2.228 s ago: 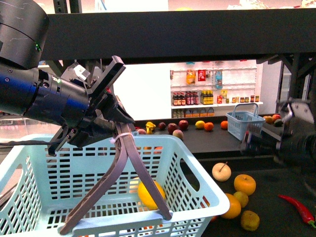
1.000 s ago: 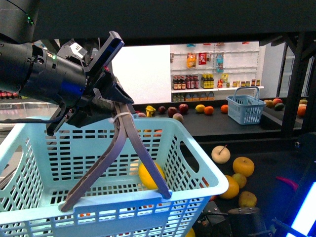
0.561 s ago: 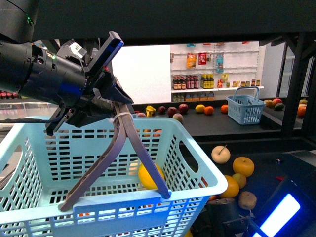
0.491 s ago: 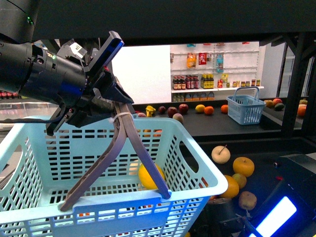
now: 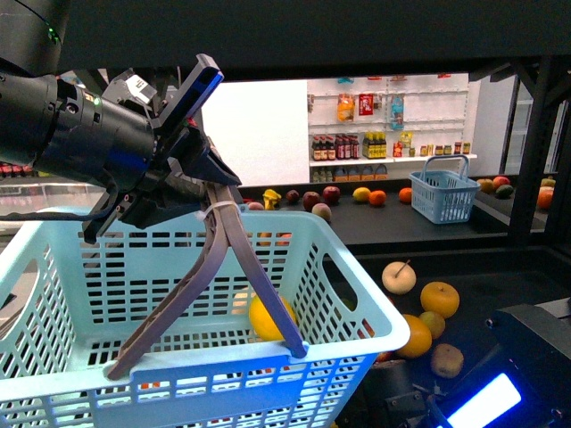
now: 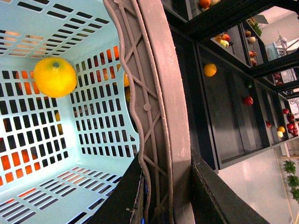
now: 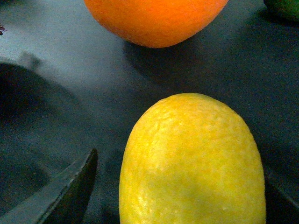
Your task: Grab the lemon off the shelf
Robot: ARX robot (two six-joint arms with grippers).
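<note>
The lemon [image 7: 191, 158], bright yellow and oval, lies on the shelf's dark board [image 7: 51, 65]. It fills the gap between the spread fingers [image 7: 70, 191] of my open right gripper [image 7: 187, 179], which touch nothing. In the front view that gripper is hidden low behind the basket corner, only the right arm [image 5: 526, 357] shows, and I cannot pick out the lemon. My left gripper [image 5: 210, 207] is shut on the grey basket handle [image 6: 156, 116], holding up the light-blue basket [image 5: 357, 294] in front of the black shelf [image 5: 357, 36].
A round orange-yellow fruit [image 6: 54, 76] lies in the basket. On the lower board sit a pale fruit with a stalk [image 5: 399, 278], oranges [image 5: 441, 299] and a dull yellow fruit [image 5: 447, 360]. An orange [image 7: 154, 18] lies just beyond the lemon. A shelf upright [image 5: 533, 152] stands at right.
My right arm has come down from mid-right to the lower board beside the fruits, and its blue light has slid lower. The left gripper and basket have barely moved.
</note>
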